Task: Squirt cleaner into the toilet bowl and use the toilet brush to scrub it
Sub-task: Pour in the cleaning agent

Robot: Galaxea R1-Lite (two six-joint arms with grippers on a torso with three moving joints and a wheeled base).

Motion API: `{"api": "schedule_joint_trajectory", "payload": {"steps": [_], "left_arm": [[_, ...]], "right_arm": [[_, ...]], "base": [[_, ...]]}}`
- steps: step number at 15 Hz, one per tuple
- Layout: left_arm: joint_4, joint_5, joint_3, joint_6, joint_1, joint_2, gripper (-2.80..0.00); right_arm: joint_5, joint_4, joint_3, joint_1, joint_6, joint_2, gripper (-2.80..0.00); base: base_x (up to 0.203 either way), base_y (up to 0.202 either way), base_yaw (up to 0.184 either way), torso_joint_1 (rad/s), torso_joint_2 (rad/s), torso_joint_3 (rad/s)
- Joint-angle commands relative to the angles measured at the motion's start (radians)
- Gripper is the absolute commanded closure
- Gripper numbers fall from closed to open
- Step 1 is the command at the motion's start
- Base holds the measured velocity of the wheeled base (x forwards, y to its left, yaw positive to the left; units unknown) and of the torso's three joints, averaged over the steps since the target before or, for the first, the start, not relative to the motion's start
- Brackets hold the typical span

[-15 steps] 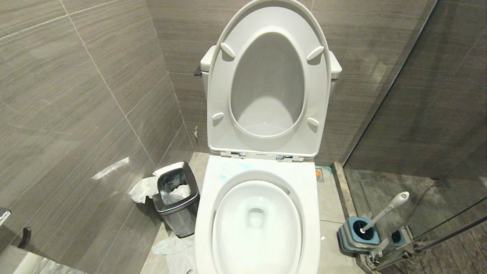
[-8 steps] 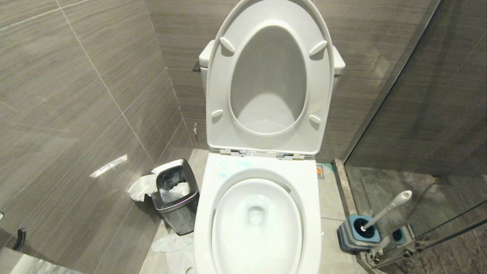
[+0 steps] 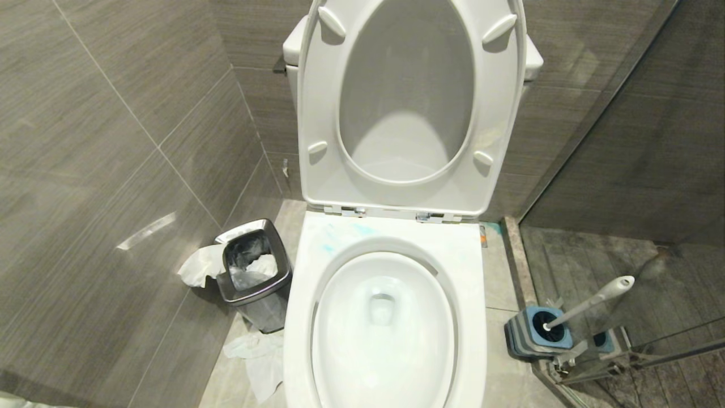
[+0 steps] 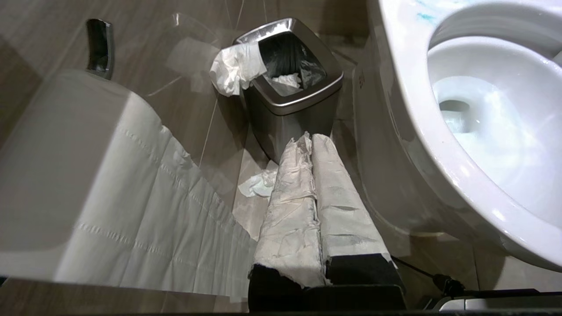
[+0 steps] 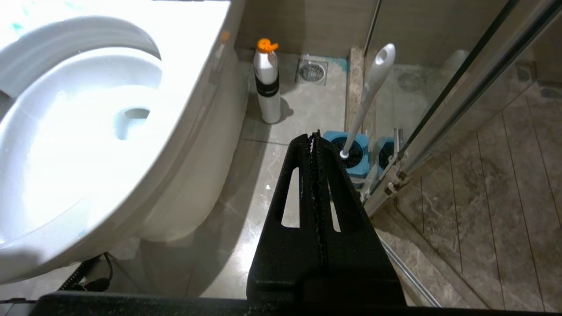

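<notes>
— Where's the toilet brush (image 3: 589,304)?

— In its blue holder (image 3: 538,337) on the floor, right of the toilet bowl (image 3: 470,317), by the glass partition (image 3: 640,141). Handle slants up and away to the right, head down.

— And the grippers?

— Left gripper (image 4: 311,139) pressed together, wrapped in what looks like white paper, low near the waste bin (image 4: 292,94). Right gripper (image 5: 314,138) also closed, empty. Its camera shows an orange-capped bottle (image 5: 268,85) right of the bowl. Turquoise cleaner (image 3: 328,247) smears the rim.
</notes>
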Motion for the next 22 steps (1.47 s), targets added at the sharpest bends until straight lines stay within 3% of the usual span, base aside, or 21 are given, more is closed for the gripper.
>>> {"api": "schedule_joint_trajectory", "payload": {"steps": [1, 22], "left_arm": [[0.000, 0.000, 0.000, 0.000, 0.000, 0.002, 0.00], [-0.005, 0.000, 0.002, -0.002, 0.000, 0.002, 0.00]], "right_arm": [[0.000, 0.000, 0.000, 0.000, 0.001, 0.002, 0.00], [0.000, 0.002, 0.000, 0.000, 0.001, 0.002, 0.00]], "base": [[0.000, 0.000, 0.000, 0.006, 0.00, -0.193], [0.000, 0.000, 0.000, 0.003, 0.00, -0.199]]}}
